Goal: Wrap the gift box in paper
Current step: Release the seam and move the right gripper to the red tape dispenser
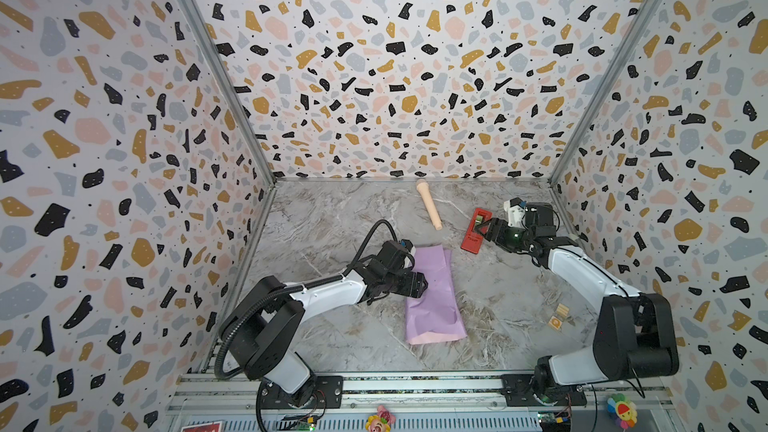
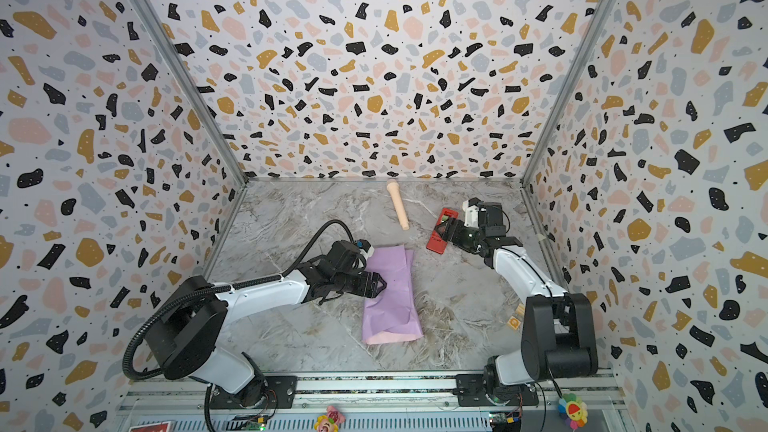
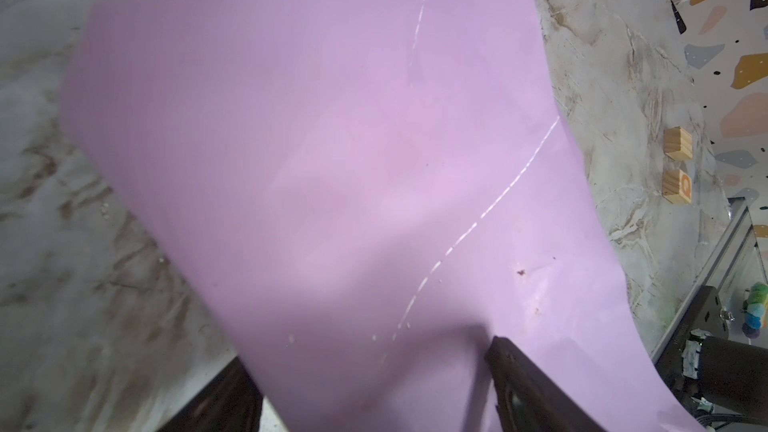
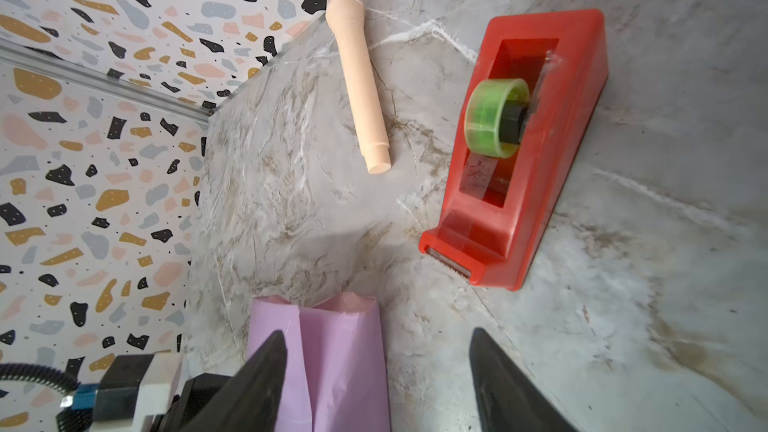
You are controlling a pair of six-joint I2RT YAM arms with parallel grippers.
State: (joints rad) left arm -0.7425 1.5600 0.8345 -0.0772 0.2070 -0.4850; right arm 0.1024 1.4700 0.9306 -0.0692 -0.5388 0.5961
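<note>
Top views first: the large thin sheet of paper (image 1: 434, 297) (image 2: 390, 297) lies folded over itself mid-table on the grey marble tabletop (image 1: 332, 222), lilac side up, w/ a pale pink strip showing at the near end. The left gripper (image 1: 420, 284) (image 2: 380, 284) reaches in from the left and sits at the paper's left edge, about halfway along. Far right, the right gripper (image 1: 478, 228) (image 2: 444, 228) hangs over the red plastic tape dispenser (image 1: 468, 243) (image 2: 433, 243), fingers apart. The beige toy microphone (image 1: 428, 205) (image 2: 398, 206) lies just beside the dispenser toward the back wall, and two small wooden blocks (image 1: 559, 315) sit near the right arm's base, well apart from the paper. Left wrist cam now: lilac paper (image 3: 353, 160) fills the shot, creased w/ thin white scuff lines; the left gripper (image 3: 370, 355) is spread wide, one finger on the sheet and the other at its edge, no pinch visible. Blocks (image 3: 677, 143) off to the side. Right wrist cam: right gripper (image 4: 379, 332) open wide, only bare marble and the paper's end (image 4: 340, 347) between the fingers, nothing held. Dispenser (image 4: 540, 139) ahead of it carries a green tape roll (image 4: 494, 118); the mic (image 4: 361, 85) lies next to it by the wall.
</note>
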